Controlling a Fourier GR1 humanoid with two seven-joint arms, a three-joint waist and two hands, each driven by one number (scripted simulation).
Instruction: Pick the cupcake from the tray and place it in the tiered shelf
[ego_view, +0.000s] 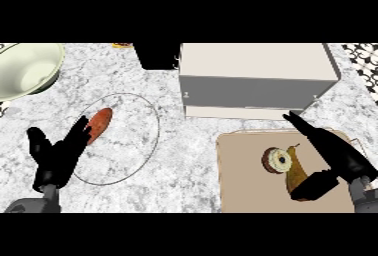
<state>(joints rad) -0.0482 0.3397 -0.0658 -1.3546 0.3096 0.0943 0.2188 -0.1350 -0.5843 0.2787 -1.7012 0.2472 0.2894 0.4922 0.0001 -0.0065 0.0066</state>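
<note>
While the right hand (336, 157) hovers over the beige tray (244, 190) at the near right, its fingers stretch straight toward the far side and its thumb stands apart, holding nothing. Just left of it on the tray sits the cupcake (278, 160), touching a brownish pear (297, 170). Beyond the tray stands the white tiered shelf (255, 80). At the near left, the left hand (55, 155) rests open, fingers up, beside a clear plate (140, 150) carrying an orange-red sausage-like item (99, 122). A pale green bowl (26, 70) sits on the marble counter (184, 160) at the far left.
</note>
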